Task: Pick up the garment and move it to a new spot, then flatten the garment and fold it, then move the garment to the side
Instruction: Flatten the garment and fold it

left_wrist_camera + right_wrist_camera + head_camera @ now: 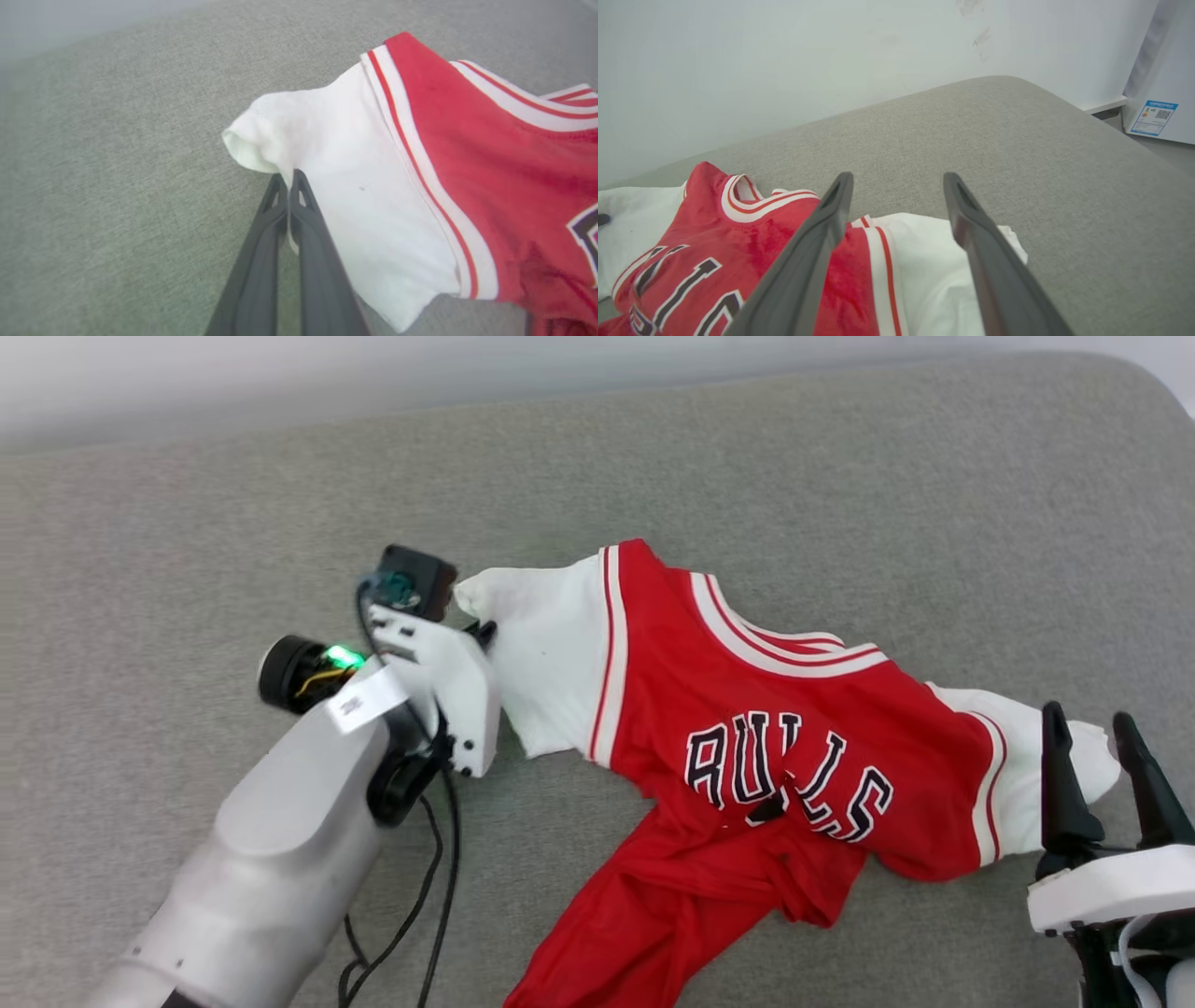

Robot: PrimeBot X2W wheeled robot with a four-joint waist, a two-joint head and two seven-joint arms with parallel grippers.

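Note:
The garment (775, 747), a red jersey with white sleeves and black "BULLS" lettering, lies crumpled on the grey cushion (747, 457). My left gripper (290, 179) is shut on the edge of one white sleeve (336, 186), and a strip of white cloth shows pinched between its dark fingers. In the head view that gripper (481, 633) sits at the sleeve's left edge. My right gripper (1094, 728) stands open over the other white sleeve (924, 261), one finger on each side of it and apart from the cloth.
The grey cushion (1017, 140) stretches far beyond the garment, ending at a pale wall (784, 56). A white cabinet with a blue label (1155, 116) stands past the cushion's right end. Black cables (429, 896) hang beside my left forearm.

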